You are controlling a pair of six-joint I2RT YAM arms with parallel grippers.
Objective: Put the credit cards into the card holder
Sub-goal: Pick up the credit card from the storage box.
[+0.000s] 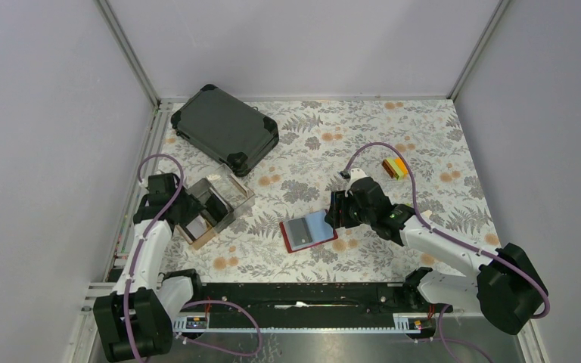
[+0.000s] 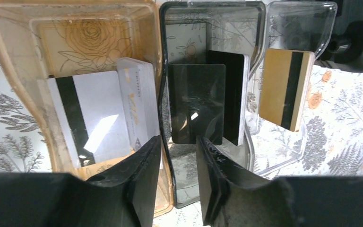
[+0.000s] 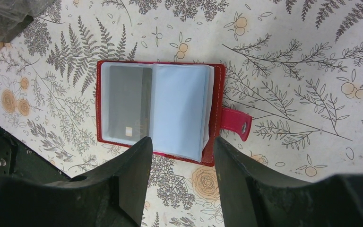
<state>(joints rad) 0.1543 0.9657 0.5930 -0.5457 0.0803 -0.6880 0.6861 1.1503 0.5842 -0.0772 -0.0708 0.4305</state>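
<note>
The credit cards stand upright in a clear compartmented box [image 1: 213, 206]: white ones with a black stripe [image 2: 92, 118], dark ones [image 2: 198, 101] and a gold one [image 2: 286, 87]. My left gripper [image 2: 178, 147] [image 1: 189, 214] reaches into that box, open but narrow. Its fingers straddle the wall between the amber and dark compartments and hold no card. The red card holder [image 3: 160, 113] [image 1: 308, 232] lies open on the table with a grey card [image 3: 130, 104] in its left sleeve. My right gripper [image 3: 180, 144] [image 1: 336, 215] hovers open at its edge, near the snap tab [image 3: 236, 124].
A large dark hard-shell case [image 1: 225, 128] lies at the back left, just behind the box. Small yellow, orange and green blocks [image 1: 395, 168] sit at the back right. The black rail [image 1: 302, 299] runs along the near edge. Grey walls close in both sides.
</note>
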